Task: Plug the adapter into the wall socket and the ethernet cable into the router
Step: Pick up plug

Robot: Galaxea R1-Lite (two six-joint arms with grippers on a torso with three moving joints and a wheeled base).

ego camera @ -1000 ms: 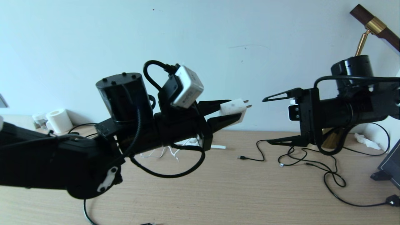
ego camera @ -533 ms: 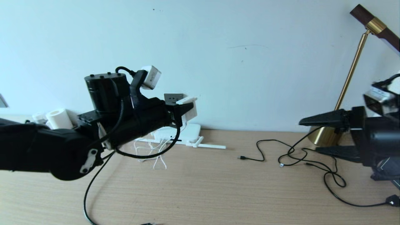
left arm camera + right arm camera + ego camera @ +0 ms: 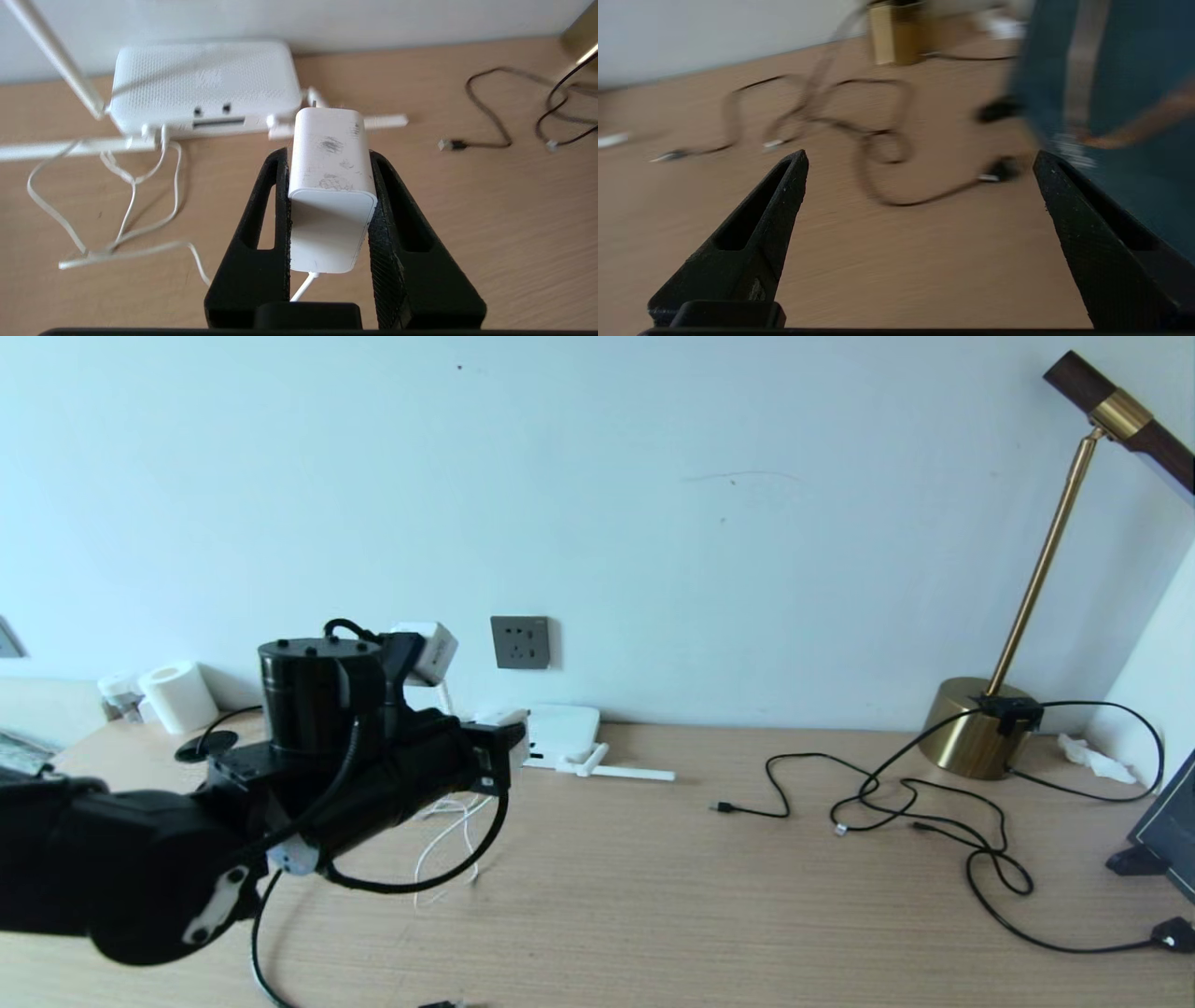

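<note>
Here, clamped by its flat sides between the left gripper (image 3: 329, 154) fingers — the adapter (image 3: 329, 186), prongs leading and thin white cord trailing out behind, presumably so as to be pushed straight into the wall socket (image 3: 520, 642), just left of centre in the head view and not yet reached, with the router (image 3: 560, 733) directly beneath it. Spread wide and empty in its wrist view — the right gripper (image 3: 920, 158), above tangled black cords (image 3: 859, 130). Below: a pale wooden desk (image 3: 653, 896), a plain white wall, a brass lamp (image 3: 980, 737) far right.
</note>
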